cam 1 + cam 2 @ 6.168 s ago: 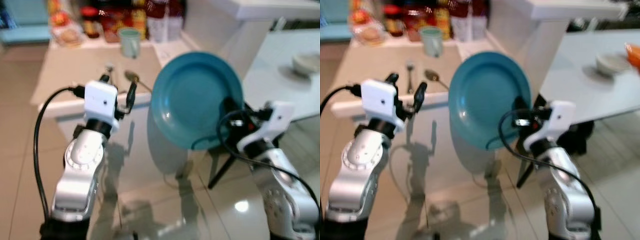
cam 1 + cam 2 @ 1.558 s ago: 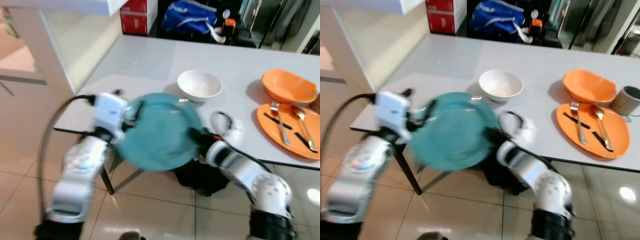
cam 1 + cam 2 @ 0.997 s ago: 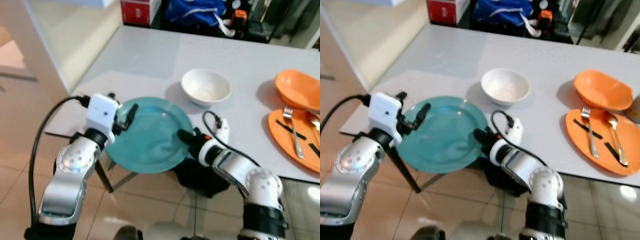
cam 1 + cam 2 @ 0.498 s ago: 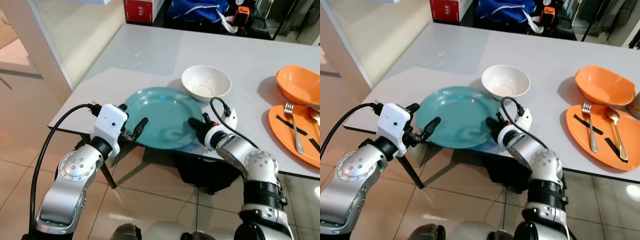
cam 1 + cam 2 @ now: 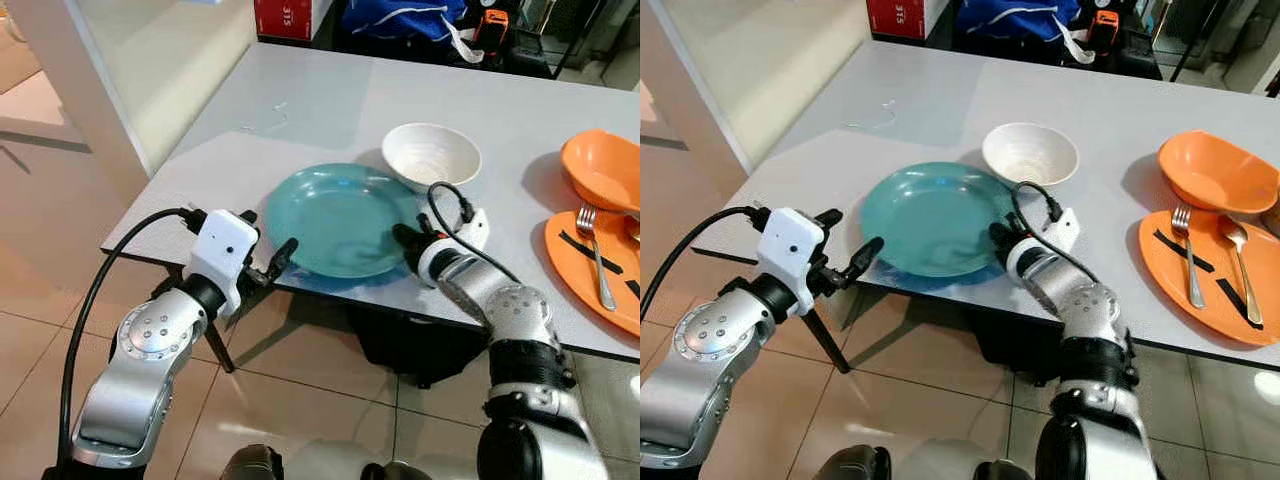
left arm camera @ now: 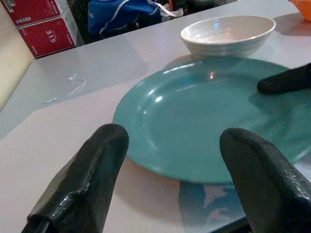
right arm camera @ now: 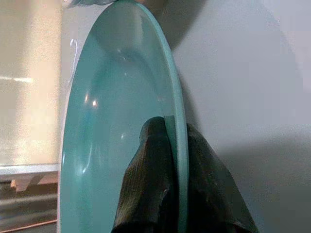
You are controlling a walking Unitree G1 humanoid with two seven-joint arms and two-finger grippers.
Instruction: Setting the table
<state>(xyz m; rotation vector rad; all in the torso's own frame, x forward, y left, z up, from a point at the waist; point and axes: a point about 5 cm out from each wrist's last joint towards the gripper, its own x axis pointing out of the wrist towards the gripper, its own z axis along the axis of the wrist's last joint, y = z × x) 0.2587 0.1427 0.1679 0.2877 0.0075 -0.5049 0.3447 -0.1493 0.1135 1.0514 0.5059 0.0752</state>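
Note:
A teal plate (image 5: pixel 340 218) lies flat on the grey table (image 5: pixel 300 110), close to its front edge and just in front of a white bowl (image 5: pixel 432 155). My right gripper (image 5: pixel 402 237) is shut on the plate's right rim; in the right wrist view the rim (image 7: pixel 175 121) is pinched between the two black fingers (image 7: pixel 150 165). My left gripper (image 5: pixel 268 237) stands open at the table's front edge, just short of the plate's left rim and apart from it. In the left wrist view the plate (image 6: pixel 209 126) lies ahead of the spread fingers (image 6: pixel 102 160).
At the right of the table an orange plate (image 5: pixel 560 250) carries a fork (image 5: pixel 594 258), with an orange bowl (image 5: pixel 600 168) behind it. A blue bag (image 5: pixel 400 18) and a red box (image 5: pixel 285 15) sit beyond the table. Tiled floor lies to the left.
The plate, carried upright from a counter, has been brought over and laid flat on the table. In the last half second it slid further in towards the bowl.

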